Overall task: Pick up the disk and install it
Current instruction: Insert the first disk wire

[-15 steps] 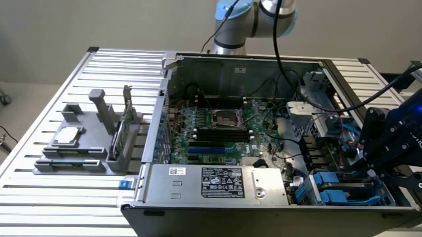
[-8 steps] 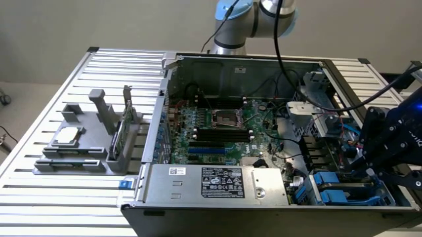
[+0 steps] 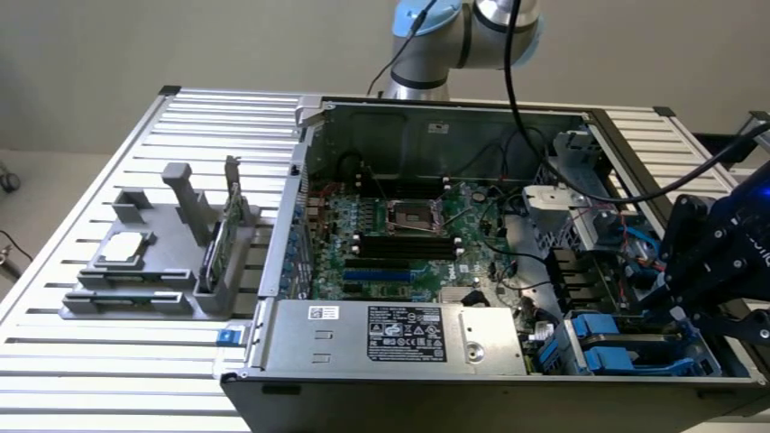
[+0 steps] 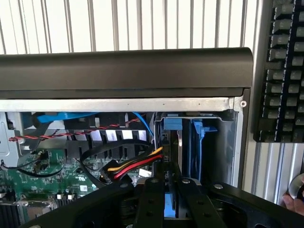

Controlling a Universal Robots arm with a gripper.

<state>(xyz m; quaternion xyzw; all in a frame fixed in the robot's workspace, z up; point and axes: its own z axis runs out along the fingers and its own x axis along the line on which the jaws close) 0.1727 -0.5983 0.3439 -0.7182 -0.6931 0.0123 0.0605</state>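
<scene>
Pincer: fingers close together, seemingly pinching the blue carrier edge of the disk.
Disk: between the fingers, down in the corner bay of the computer case.
Keyboard: beside the pincer, outside the case.
Power supply label: beyond the pincer, print too small to read.

The open computer case lies on the slatted surface. On the exterior view's left of it stands a holder with a chip and an upright card. At the case's right corner, the tool is above the disk, which sits in its bay.
</scene>
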